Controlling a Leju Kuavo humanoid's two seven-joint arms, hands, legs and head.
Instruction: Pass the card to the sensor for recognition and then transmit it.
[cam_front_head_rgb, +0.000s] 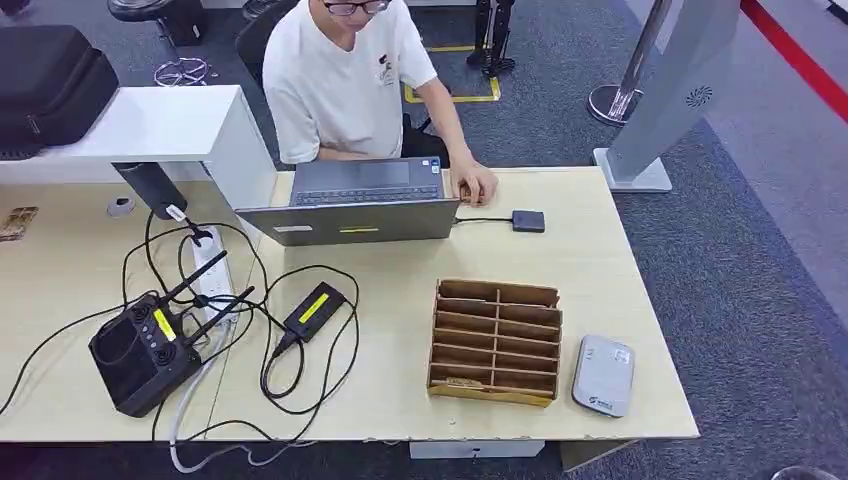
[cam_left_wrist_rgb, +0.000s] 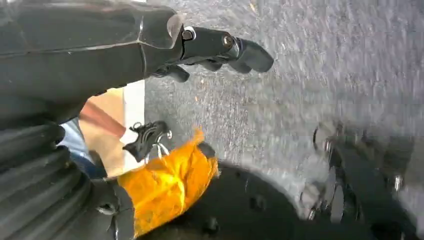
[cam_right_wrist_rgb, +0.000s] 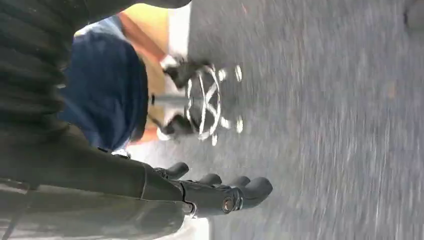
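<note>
Both arms hang over grey carpet. The left robot hand (cam_left_wrist_rgb: 220, 50) and the right robot hand (cam_right_wrist_rgb: 220, 192) hold nothing, fingers slightly curled and apart. On the table (cam_front_head_rgb: 600, 260), the grey-white sensor (cam_front_head_rgb: 603, 375) lies near the front right corner, just beside a brown slotted card holder (cam_front_head_rgb: 495, 342). I cannot make out a card. A person (cam_front_head_rgb: 345, 75) sits at a laptop (cam_front_head_rgb: 355, 200) by the far edge.

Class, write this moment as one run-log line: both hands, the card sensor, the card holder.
left hand: empty, over carpet | right hand: empty, over carpet | grey card sensor: on table | cardboard slotted organizer: beside sensor | card: not discernible
</note>
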